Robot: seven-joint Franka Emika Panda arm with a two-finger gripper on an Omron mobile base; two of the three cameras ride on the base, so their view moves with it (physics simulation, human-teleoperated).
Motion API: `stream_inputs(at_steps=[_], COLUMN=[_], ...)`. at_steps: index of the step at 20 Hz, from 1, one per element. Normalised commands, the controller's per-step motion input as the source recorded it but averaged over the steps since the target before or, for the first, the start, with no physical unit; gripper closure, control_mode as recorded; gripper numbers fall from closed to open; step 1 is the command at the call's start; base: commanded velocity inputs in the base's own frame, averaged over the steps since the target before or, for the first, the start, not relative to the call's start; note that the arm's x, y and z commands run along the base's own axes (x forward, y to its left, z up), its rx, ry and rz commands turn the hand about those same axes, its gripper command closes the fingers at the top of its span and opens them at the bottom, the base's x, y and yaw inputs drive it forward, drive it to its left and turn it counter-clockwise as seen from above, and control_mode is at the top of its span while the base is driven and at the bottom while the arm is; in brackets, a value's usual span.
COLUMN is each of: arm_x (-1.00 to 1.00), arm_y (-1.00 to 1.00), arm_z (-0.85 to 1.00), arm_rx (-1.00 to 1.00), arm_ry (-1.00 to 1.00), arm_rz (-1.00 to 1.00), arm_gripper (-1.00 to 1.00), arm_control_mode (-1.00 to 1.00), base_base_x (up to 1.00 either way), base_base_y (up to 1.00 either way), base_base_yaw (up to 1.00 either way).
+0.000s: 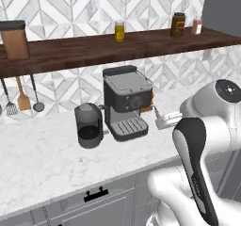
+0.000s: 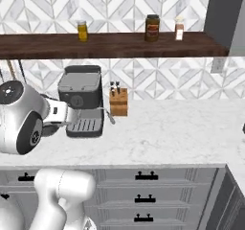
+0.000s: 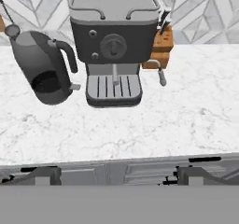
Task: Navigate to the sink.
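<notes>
The sink is out of view. My gripper (image 3: 119, 176) is open, its two dark fingertips (image 3: 44, 175) set wide apart with nothing between them. It hangs in front of the counter edge and faces a grey espresso machine (image 3: 114, 41). From the left base view the hand (image 1: 167, 120) floats just right of that machine (image 1: 126, 102); from the right base view the hand (image 2: 60, 114) sits at the machine's (image 2: 81, 97) left front.
A dark kettle (image 1: 88, 125) stands left of the machine and a wooden knife block (image 2: 118, 102) right of it, on a white marble counter (image 2: 167, 133). Jars (image 2: 152, 28) line a dark wood shelf (image 2: 110, 44). Utensils (image 1: 22, 98) hang at left. Grey drawers (image 2: 146, 176) lie below.
</notes>
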Motion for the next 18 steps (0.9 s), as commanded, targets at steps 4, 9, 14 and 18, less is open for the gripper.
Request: stream_inputs(at_steps=[4, 9, 14, 18], arm_x=[0.0, 0.0, 0.0, 0.0], arm_y=[0.0, 0.0, 0.0, 0.0], arm_z=[0.0, 0.0, 0.0, 0.0], arm_rx=[0.0, 0.0, 0.0, 0.0], arm_ry=[0.0, 0.0, 0.0, 0.0], arm_rz=[0.0, 0.0, 0.0, 0.0], arm_gripper=[-1.0, -1.0, -1.0, -1.0], arm_control_mode=[1.0, 1.0, 1.0, 1.0], base_base_x=[0.0, 0.0, 0.0, 0.0], base_base_y=[0.05, 0.02, 0.0, -0.01], base_base_yaw=[-1.0, -1.0, -1.0, -1.0])
